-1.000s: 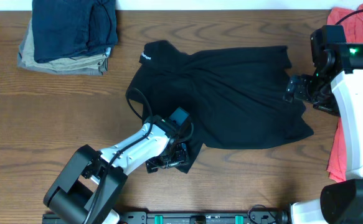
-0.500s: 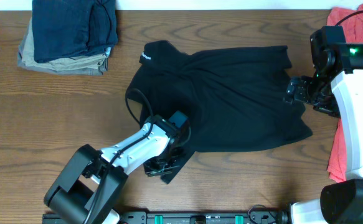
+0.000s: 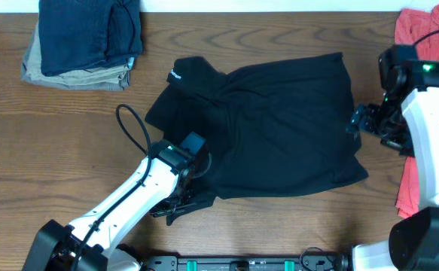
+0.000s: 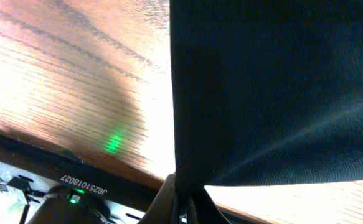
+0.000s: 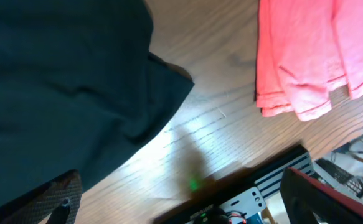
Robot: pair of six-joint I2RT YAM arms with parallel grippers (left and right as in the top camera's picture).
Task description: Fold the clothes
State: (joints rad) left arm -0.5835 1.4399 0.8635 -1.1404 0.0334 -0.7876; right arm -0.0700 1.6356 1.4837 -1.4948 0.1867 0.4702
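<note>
The black T-shirt (image 3: 272, 128) lies mid-bench, spread wide but rumpled, with creases running across it and its small white logo (image 3: 175, 74) up at the 11 o'clock corner. No fold is in it yet, as far as I can see, and the sleeves and hem are all loose.

At the shirt's 7 o'clock corner the left claw (image 4: 182, 198) is clenched on a pinch of the black cloth. The wrist view shows the fabric rising straight out of the closed tips, taut, with bare wood beside it. At 3 o'clock the right claw (image 3: 357, 120) hangs just beside the shirt's edge with its fingers spread wide and nothing between them.

Out on the bench (image 3: 68, 150), a neat stack of navy and khaki garments (image 3: 83, 41) sits at 10 o'clock and looks finished to me. A red garment (image 3: 422, 45) lies loose along the 3 o'clock edge, under the right arm, and I'd say it is waiting its turn.

So it's early on this shirt: one corner is gripped, the other side isn't, and every fold is left to make.
</note>
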